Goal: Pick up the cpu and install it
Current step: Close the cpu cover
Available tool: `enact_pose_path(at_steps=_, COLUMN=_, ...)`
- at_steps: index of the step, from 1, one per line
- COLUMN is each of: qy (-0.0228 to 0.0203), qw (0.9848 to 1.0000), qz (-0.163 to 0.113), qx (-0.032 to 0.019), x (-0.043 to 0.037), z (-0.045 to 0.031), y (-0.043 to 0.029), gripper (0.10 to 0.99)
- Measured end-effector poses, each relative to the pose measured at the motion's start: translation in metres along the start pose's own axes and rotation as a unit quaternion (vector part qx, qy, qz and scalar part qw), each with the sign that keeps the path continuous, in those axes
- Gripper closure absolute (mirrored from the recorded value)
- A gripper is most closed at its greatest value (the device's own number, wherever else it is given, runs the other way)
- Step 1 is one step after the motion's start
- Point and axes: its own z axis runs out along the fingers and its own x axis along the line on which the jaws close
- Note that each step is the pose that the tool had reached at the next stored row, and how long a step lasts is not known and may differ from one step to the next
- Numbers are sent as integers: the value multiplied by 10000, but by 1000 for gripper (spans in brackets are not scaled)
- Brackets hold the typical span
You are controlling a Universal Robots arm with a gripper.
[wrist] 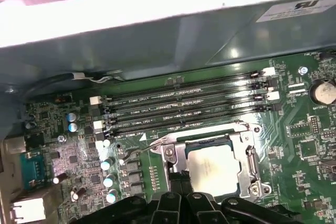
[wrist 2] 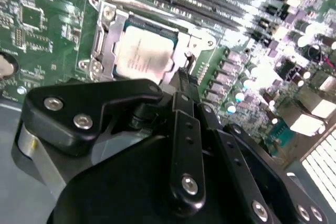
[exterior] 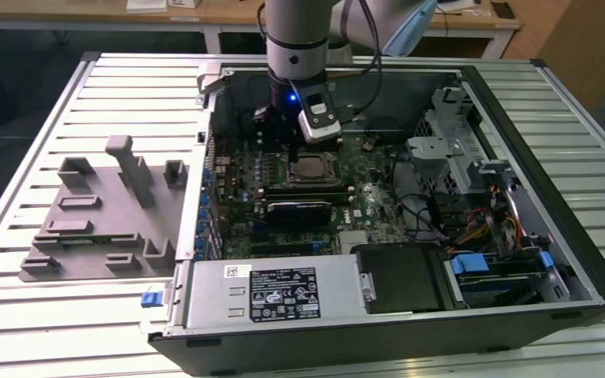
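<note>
My black claw [wrist: 181,183], closed and empty, hangs just beside the socketed flat square silver cpu [wrist: 212,167], at eleven o'clock from it in the exterior view.

Open computer case [exterior: 387,346] on slatted table [exterior: 50,315]; grey fixture tray [exterior: 92,228] beside it, exterior view's left. Power supply [exterior: 271,291] inside; memory slots [wrist: 184,103].

cpu [wrist 2: 144,51]: smooth satin silver-grey metal top | socket frame [wrist 2: 101,43]: shiny bare metal | motherboard [wrist: 304,145]: glossy green board | gripper [wrist 2: 184,77]: matt black, bright screw heads | fixture tray [exterior: 92,228]: matt grey plastic | table [exterior: 61,315]: ribbed pale metal, dull sheen
</note>
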Motion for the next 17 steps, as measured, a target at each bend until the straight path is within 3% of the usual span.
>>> enact_pose_path(at_steps=4, qy=1, qw=10000, qz=1, qx=2, x=-35, z=-2, y=6, gripper=980)
enact_pose_path(at_steps=11, qy=1, qw=10000, qz=0, qx=1, x=-292, z=1, y=52, gripper=980)
enact_pose_path(at_steps=14, qy=1, qw=10000, qz=0, qx=2, x=-296, z=-10, y=52, gripper=980)
enact_pose_path(at_steps=17, qy=0, qw=10000, qz=-2, qx=1, x=-296, z=-97, y=55, gripper=980)
